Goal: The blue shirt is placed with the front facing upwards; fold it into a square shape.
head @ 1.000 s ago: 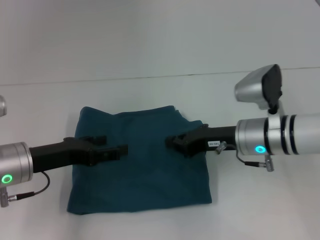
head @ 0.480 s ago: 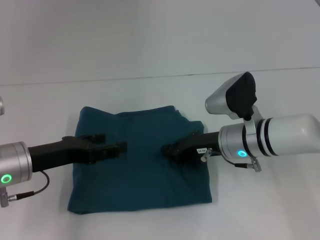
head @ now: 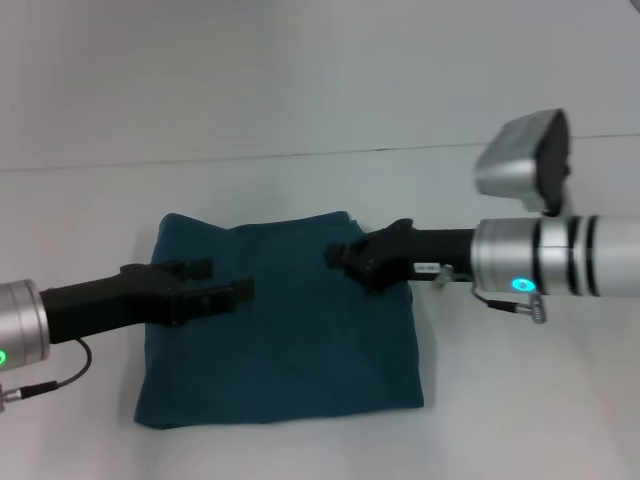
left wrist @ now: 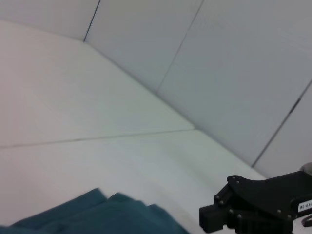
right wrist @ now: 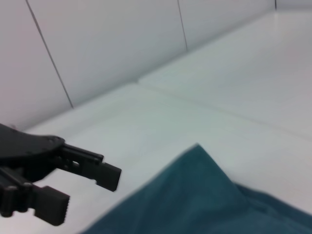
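The shirt (head: 280, 320) is lying folded into a rough square on the white table (head: 300, 90), filling the lower middle of the head frame; its top right corner is bunching slightly and its lettering is not showing. The left gripper (head: 222, 281) is reaching in from the lower left of the frame and hanging over the shirt's left part, its two fingers (head: 188, 268) standing apart with nothing between them. Whether they are touching the cloth is hard to make out. The right gripper (head: 338, 256) is coming in from the right edge and sitting over the shirt's top right area; its dark tips are merging into one shape there, so I cannot tell how its fingers are standing from that view. Its arm is covering part of the shirt's right edge.

The left wrist frame is showing only a strip of shirt (left wrist: 97, 217) along the bottom, cut off by the edge, with the right gripper (left wrist: 209, 219) at lower right. The right wrist frame is showing a shirt corner (right wrist: 209, 195) at lower right and the left gripper (right wrist: 85, 192) spread at lower left
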You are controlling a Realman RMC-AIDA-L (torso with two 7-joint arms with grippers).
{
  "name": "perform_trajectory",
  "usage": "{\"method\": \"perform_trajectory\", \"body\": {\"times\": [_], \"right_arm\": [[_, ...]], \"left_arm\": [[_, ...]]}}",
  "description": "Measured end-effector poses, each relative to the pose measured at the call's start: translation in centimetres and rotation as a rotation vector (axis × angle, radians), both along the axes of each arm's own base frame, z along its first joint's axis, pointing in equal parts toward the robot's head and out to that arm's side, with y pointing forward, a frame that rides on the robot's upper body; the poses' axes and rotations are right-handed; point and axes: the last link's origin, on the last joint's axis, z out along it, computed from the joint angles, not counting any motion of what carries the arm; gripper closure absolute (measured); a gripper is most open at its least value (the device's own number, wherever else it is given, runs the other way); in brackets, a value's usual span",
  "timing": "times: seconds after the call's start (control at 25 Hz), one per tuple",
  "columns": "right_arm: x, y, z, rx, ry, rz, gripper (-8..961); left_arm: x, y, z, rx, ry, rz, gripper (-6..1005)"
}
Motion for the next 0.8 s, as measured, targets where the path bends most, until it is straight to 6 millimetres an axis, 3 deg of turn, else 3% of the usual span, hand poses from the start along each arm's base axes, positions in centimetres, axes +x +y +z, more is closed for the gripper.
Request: {"method": "perform_trajectory", "body": {"times": [0.24, 0.44, 0.6, 0.8], "right_arm": [[2.3, -2.3, 2.6, 0.047, 0.069, 0.052, 947], [4.4, -5.4, 4.2, 0.013, 0.120, 0.103, 873], [5.6, -7.1, 4.5, -0.006, 0.113, 0.133, 712], [6.0, -7.9, 4.1, -0.048, 0.092, 0.142, 482]], "left_arm": [[0.2, -1.5, 0.4, -0.004, -0.035, -0.111, 115], [0.2, -3.2, -0.1, -0.040, -0.054, -0.184, 116], [-0.3, -4.0, -0.9, -0.039, -0.052, -0.231, 116], [-0.9, -4.7, -1.8, -0.037, -0.053, -0.250, 116]]}}
